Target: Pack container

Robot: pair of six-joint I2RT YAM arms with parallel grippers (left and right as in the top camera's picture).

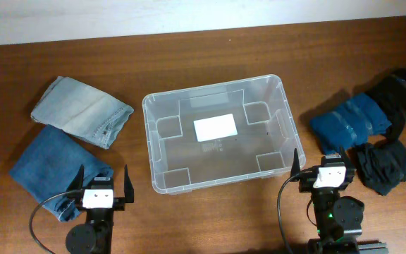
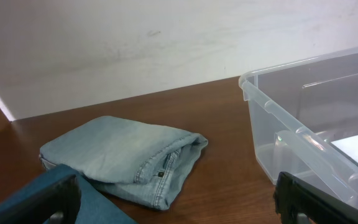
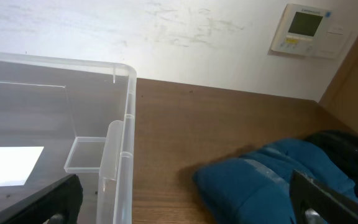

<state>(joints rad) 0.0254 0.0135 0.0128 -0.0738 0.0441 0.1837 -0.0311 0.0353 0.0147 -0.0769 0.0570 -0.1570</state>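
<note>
The clear container point(image 1: 162, 185) stands empty at the table's middle, a white label point(image 1: 216, 128) on its base. It also shows in the left wrist view point(image 2: 272, 112) and the right wrist view point(image 3: 126, 118). Left of it lie light-blue folded jeans point(image 1: 82, 110) point(image 2: 129, 152) and darker blue jeans point(image 1: 55, 162) point(image 2: 98, 208). Right of it lie a folded blue garment point(image 1: 349, 122) point(image 3: 272, 186) and black clothes point(image 1: 388, 166). My left gripper point(image 1: 103, 185) point(image 2: 179, 205) is open and empty at the front left. My right gripper point(image 1: 321, 169) point(image 3: 185, 205) is open and empty at the front right.
More black cloth point(image 1: 404, 92) lies at the far right edge. A white wall runs behind the table, with a thermostat panel point(image 3: 307, 31) on it. Bare wood lies in front of the container between the two arms.
</note>
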